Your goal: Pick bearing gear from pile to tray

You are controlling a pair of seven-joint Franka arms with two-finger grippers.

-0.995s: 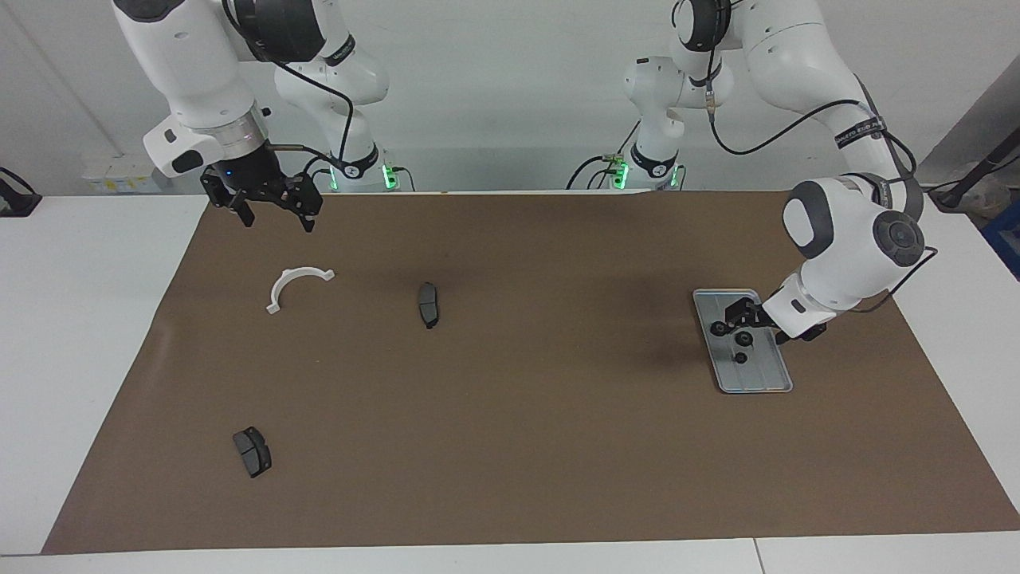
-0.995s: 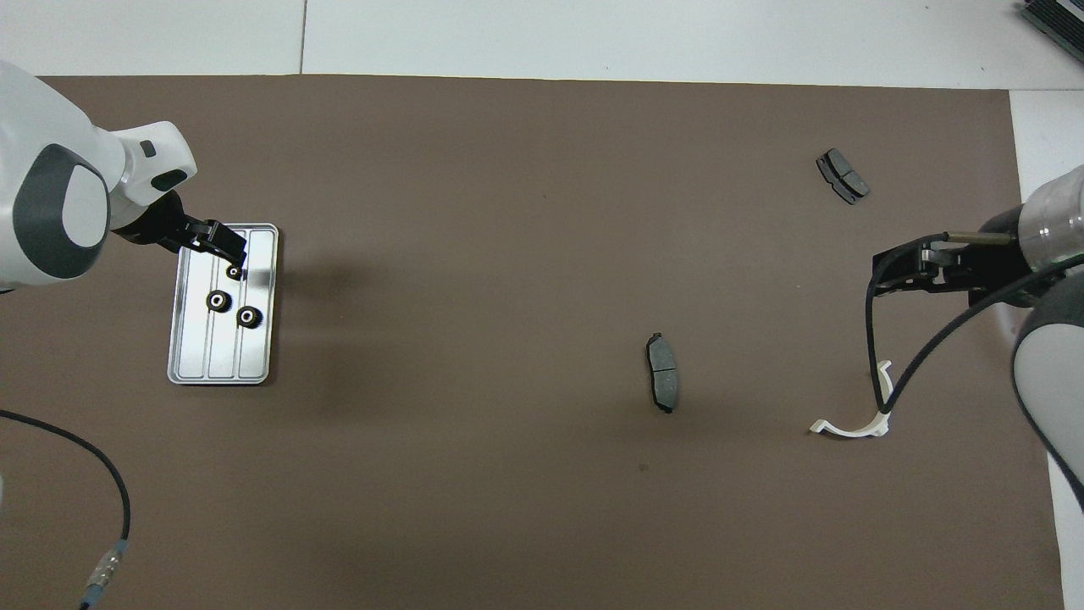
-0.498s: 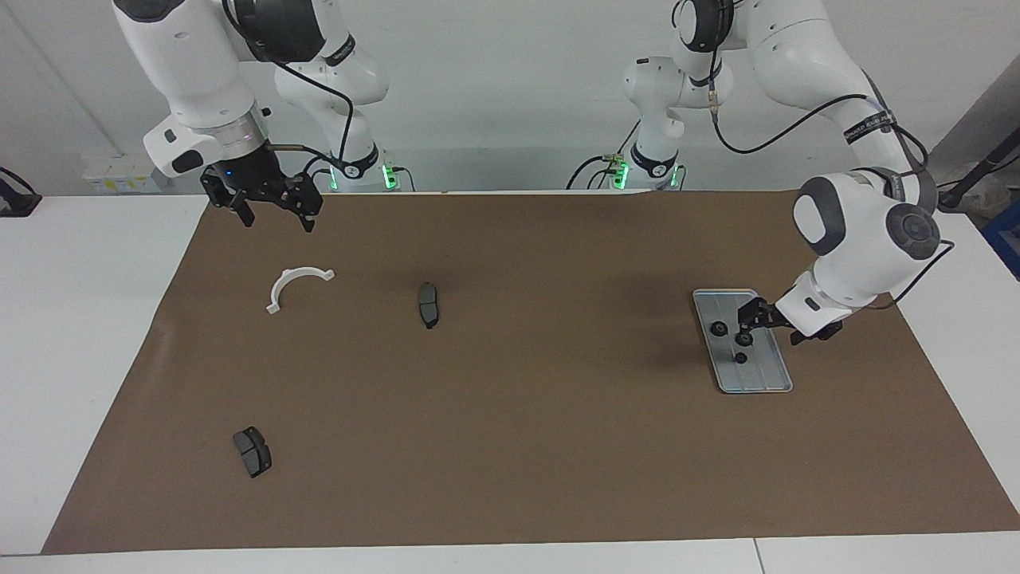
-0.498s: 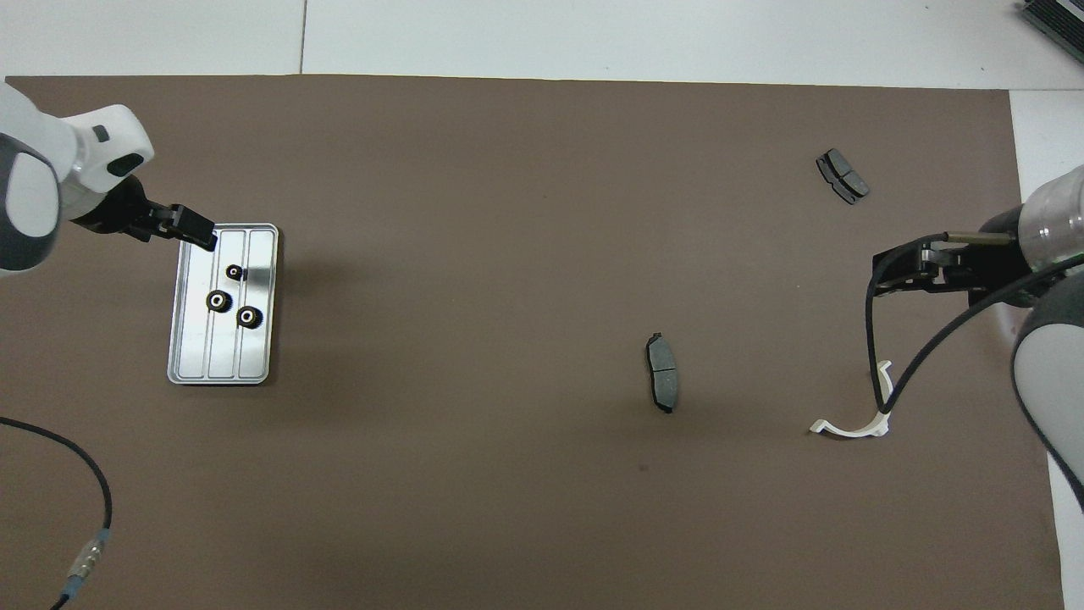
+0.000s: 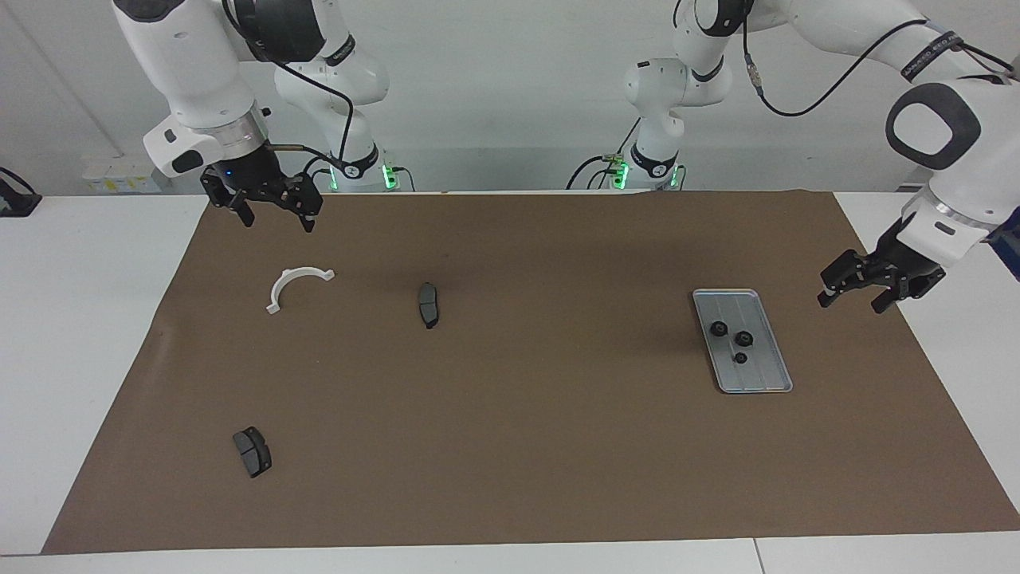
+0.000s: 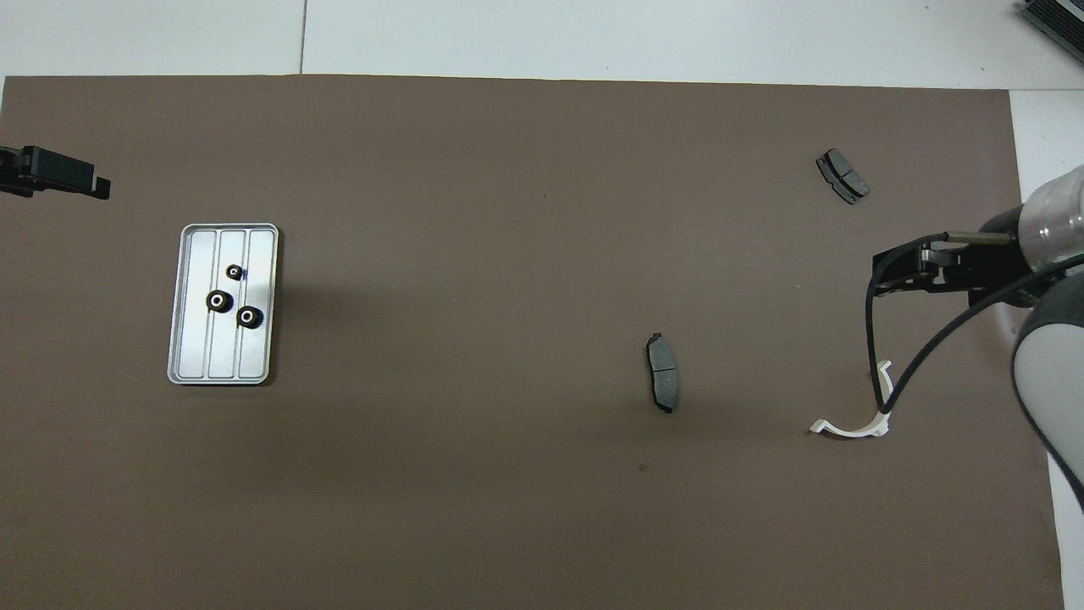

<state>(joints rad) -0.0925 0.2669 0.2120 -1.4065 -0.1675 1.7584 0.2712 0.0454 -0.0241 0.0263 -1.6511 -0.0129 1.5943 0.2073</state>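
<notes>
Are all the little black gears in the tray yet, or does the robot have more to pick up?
Done: three black gears lie in the silver tray. In hand: nothing; the left gripper hangs open over the mat beside the tray, and the right gripper waits open above the white half-ring. Left: no gears show on the mat, only the half-ring and two brake pads.

So the white surface (image 5: 80,319) has a big brown mat (image 5: 518,446) covering most of it. Lying on the mat: a silver tray (image 5: 763,375) toward the left arm's end, a white half-ring (image 5: 295,283) toward the right arm's end, one dark brake pad (image 5: 428,304) beside that ring, nearer the middle, and another brake pad (image 5: 252,451) farther from the robots.
</notes>
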